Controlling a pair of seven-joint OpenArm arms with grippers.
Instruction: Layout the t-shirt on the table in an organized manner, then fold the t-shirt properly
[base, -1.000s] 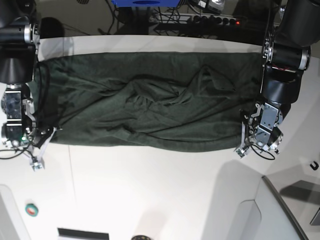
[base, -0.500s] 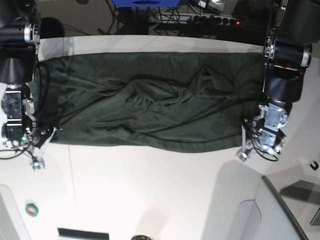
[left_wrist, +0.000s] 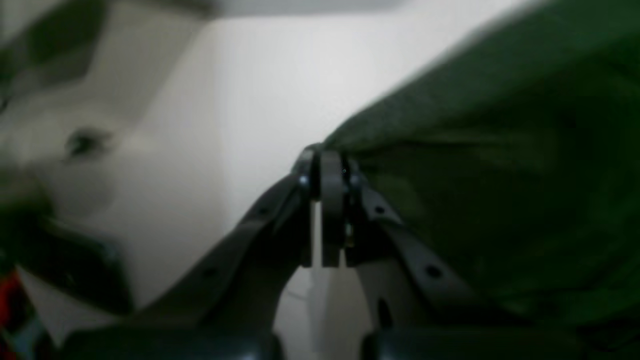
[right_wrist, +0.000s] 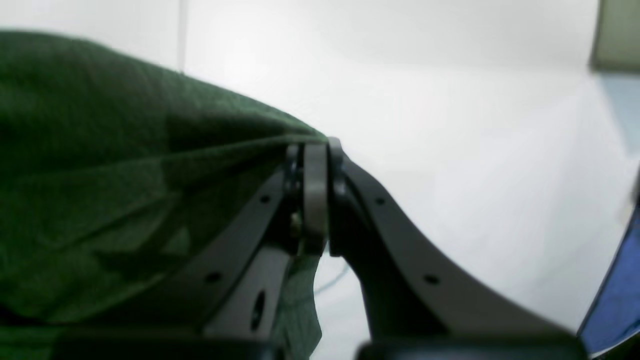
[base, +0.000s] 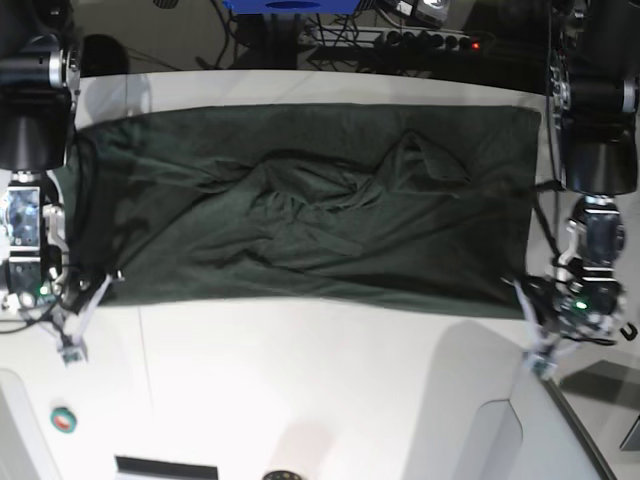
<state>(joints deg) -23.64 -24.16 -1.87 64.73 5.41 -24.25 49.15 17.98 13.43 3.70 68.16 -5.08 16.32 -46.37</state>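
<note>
Both grippers are clamped on fabric: the left gripper (left_wrist: 327, 165) pinches one near corner of the t-shirt (base: 300, 200) and the right gripper (right_wrist: 312, 150) the opposite near corner, the dark green garment lying spread wide but wrinkled mid-panel across the table (base: 300, 390).

white table (base: 300, 390) under green t-shirt (base: 300, 200)

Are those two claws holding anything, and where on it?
Yes: both grip the t-shirt. The left gripper and the right gripper each pinch a corner of its near edge.
</note>
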